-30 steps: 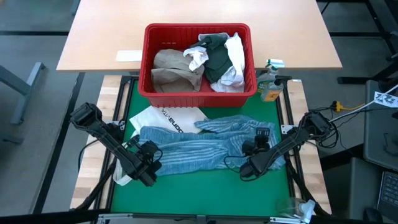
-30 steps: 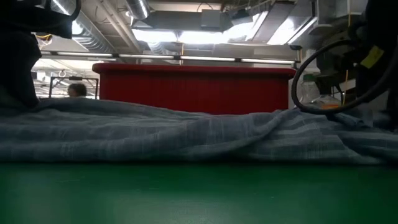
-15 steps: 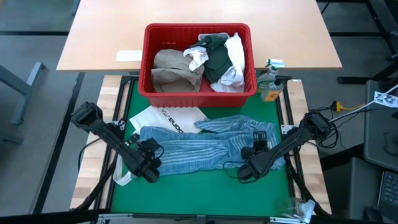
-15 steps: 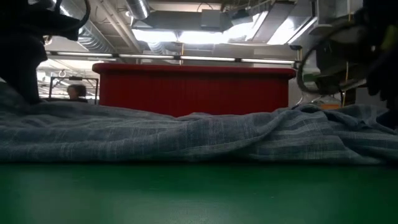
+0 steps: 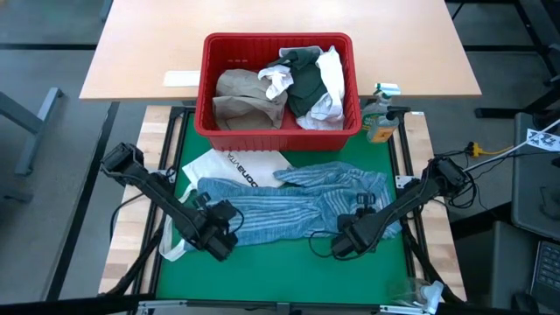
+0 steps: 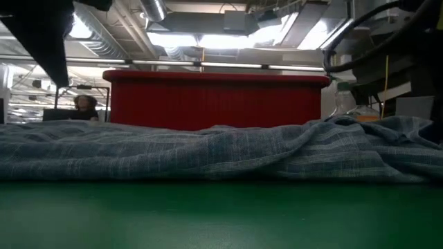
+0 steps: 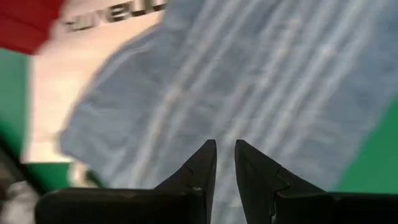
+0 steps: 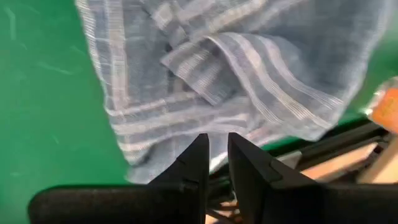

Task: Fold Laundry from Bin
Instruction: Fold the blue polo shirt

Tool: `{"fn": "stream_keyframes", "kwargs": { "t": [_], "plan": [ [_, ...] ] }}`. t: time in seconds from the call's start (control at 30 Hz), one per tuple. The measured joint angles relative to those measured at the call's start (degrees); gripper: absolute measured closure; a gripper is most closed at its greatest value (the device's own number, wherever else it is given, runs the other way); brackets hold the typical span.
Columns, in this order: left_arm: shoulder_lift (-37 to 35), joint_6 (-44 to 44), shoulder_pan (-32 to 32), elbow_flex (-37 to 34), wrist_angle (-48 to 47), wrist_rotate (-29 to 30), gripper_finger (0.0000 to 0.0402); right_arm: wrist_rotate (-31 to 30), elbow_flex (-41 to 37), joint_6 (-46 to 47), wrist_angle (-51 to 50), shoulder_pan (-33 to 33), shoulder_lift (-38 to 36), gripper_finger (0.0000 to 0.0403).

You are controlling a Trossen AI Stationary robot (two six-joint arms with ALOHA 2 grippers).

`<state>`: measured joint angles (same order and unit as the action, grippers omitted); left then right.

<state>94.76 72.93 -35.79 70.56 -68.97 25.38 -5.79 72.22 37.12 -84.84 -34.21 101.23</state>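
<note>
Blue-striped cloth lying rumpled on the green tabletop, both tools above its near edge.

The cloth lies just in front of the red bin, which stands at the tabletop's far side and holds a tan shirt, a dark green-grey top and white pieces. A white tote bag with black lettering lies partly under the cloth's left end. The left tool hangs over the cloth's left near corner, fingers nearly together, a narrow gap between them, gripping nothing. The right tool hangs at the cloth's right near edge, fingers likewise nearly closed and empty. A bottle stands right of the bin.
</note>
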Motion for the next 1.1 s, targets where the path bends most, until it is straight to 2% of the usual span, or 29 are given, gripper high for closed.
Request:
{"fn": "stream_keyframes", "kwargs": {
  "t": [0.17,0.27,0.43,0.67,0.9,1.1],
  "plan": [
    [0.8,-2.8,-1.4,-3.3,17.9,0.8,0.0347,-0.1,-3.4,0.7,6.3,-2.9,0.0,0.0343],
    [2.2,-4.0,-2.3,-6.1,24.0,0.8,0.0347,-0.1,-6.3,0.7,10.1,-4.2,0.0,0.0343],
    [4.5,-2.8,-3.5,-9.1,24.2,0.3,0.0347,-0.8,-13.9,2.6,15.7,-5.2,0.0,0.0343],
    [5.2,2.1,-4.8,-16.2,24.4,-5.9,0.0347,4.4,-23.8,5.7,19.5,-5.2,-0.3,0.0343],
    [4.8,3.6,-6.3,-18.7,25.3,-8.1,0.0347,6.1,-24.4,0.2,16.6,-5.2,-0.2,0.0343],
    [4.9,3.4,-6.7,-16.8,23.1,-11.3,0.0347,12.3,-24.2,-4.5,17.5,-5.1,-0.8,0.0343]
  ]
}}
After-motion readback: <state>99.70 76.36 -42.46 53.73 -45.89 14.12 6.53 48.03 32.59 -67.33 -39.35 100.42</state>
